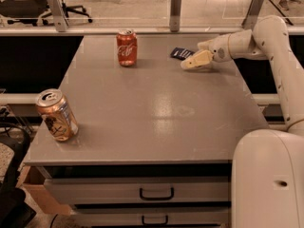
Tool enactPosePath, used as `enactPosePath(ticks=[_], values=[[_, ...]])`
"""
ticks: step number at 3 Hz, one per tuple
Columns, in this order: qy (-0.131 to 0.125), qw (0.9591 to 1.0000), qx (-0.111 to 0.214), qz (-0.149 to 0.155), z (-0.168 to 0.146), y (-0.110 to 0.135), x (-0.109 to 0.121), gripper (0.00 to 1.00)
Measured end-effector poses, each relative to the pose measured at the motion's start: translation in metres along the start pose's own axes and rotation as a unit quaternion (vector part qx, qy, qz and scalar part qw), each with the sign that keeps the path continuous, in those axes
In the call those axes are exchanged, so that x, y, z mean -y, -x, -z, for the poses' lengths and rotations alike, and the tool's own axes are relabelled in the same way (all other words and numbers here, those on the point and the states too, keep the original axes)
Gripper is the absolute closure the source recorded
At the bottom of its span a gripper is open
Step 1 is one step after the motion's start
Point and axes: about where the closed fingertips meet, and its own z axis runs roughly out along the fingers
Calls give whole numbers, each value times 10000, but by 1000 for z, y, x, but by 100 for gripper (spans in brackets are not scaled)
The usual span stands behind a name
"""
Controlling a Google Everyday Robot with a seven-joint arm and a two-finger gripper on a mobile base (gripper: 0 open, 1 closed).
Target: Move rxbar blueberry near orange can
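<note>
The rxbar blueberry, a small flat dark blue bar with white lettering, lies at the far right of the grey table. My gripper hangs low over the table just right of and in front of the bar, partly covering its near end. The orange can, coppery with a silver top and a dark graphic, stands upright at the table's near left corner, far from the bar and gripper.
A red can with white script stands at the far middle of the table. A rail with metal posts runs behind the table. Drawers with handles sit below the front edge. My white base stands at the right.
</note>
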Motion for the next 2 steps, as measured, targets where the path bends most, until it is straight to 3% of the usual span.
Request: enactPosePath(ticks=[2], values=[[22, 9998, -125, -140, -11, -1, 1, 61]])
